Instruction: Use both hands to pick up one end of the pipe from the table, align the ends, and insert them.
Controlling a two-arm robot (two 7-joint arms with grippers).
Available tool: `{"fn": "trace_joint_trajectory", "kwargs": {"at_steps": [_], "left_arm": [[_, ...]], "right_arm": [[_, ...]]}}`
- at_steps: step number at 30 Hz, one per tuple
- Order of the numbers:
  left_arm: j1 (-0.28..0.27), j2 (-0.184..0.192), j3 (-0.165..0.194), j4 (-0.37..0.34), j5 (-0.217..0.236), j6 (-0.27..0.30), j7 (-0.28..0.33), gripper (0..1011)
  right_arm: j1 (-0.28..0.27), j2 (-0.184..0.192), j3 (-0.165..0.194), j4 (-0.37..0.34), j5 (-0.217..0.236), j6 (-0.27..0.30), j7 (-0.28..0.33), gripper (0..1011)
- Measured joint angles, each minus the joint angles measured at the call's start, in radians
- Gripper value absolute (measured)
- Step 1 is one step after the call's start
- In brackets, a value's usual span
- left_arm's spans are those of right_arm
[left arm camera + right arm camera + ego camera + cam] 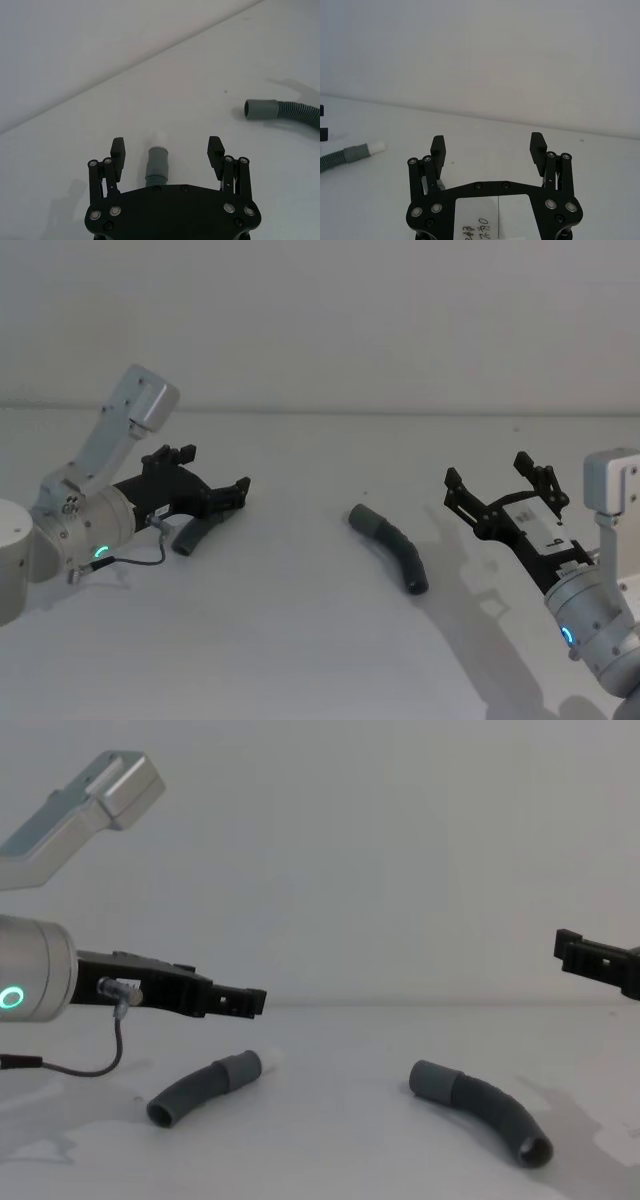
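Pipe piece with white tip (205,1083): lying on bench (300,640), beneath left tool (212,472).
Other pipe piece (395,545): mid-bench, untouched.
Left tool: wide, hovering.
Right tool (487,470): wide, raised, well apart from both pieces.

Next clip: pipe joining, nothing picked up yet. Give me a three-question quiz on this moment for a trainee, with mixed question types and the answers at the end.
1. Fill in: the right hose piece lies on the ____, touched by neither gripper.
2. True or false: the right gripper is shut on that piece.
3. Which piece carries the white tip? A) the left hose piece, lying below the left gripper; B) the right hose piece; C) both.

Key: 1 table; 2 false, its jaws stand open, raised off the table; 3 A.
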Motion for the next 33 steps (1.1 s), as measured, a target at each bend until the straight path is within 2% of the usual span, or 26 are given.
{"fn": "trace_joint_trajectory", "kwargs": {"at_steps": [19, 33], "left_arm": [[-0.035, -0.003, 0.006, 0.080, 0.003, 0.042, -0.051, 1001], [-0.070, -0.013, 0.025, 0.149, 0.031, 0.058, -0.076, 1001]], "right_arm": [[0.000, 0.000, 0.000, 0.000, 0.000, 0.000, 0.000, 1000], [0.000, 0.000, 0.000, 0.000, 0.000, 0.000, 0.000, 1000]]}}
